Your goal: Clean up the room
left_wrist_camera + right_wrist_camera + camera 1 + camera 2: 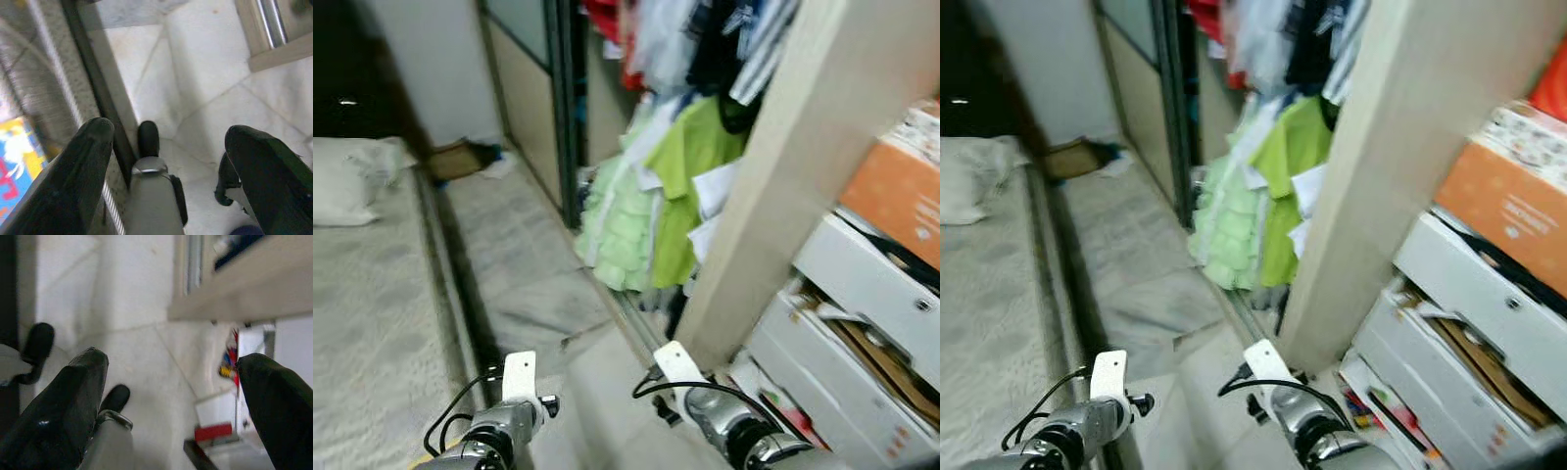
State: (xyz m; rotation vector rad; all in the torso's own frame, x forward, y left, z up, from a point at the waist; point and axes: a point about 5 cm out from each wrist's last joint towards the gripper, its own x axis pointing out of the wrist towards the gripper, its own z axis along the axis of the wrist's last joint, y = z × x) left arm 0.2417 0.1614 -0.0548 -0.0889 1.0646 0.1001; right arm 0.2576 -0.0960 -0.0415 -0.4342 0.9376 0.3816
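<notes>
1. Both arms hang low, nothing carried. Left gripper (166, 161): jaws wide apart over pale floor tile, beside the dark bed frame edge. Right gripper (171, 396): jaws also wide apart, over floor near the foot of the drawers.
2. Task's things: green clothes (651, 211) hang in the open wardrobe (607, 88) above its sliding track; more garments hang above.
3. Judged step: approach and survey, no target yet committed. To do it well, square up to the clothes before reaching, and stop short of the wardrobe track.
4. Surroundings: bed (372, 323) on the robot's left with a white pillow (347, 181); narrow aisle between bed and wardrobe.
5. Obstacles: beige panel (773, 186) stands just right of the clothes; white drawers (862, 323) pulled open with cardboard inside, orange box (901, 196) above. These crowd the right arm.
6. Far end: small litter on floor (470, 162), blurred.
</notes>
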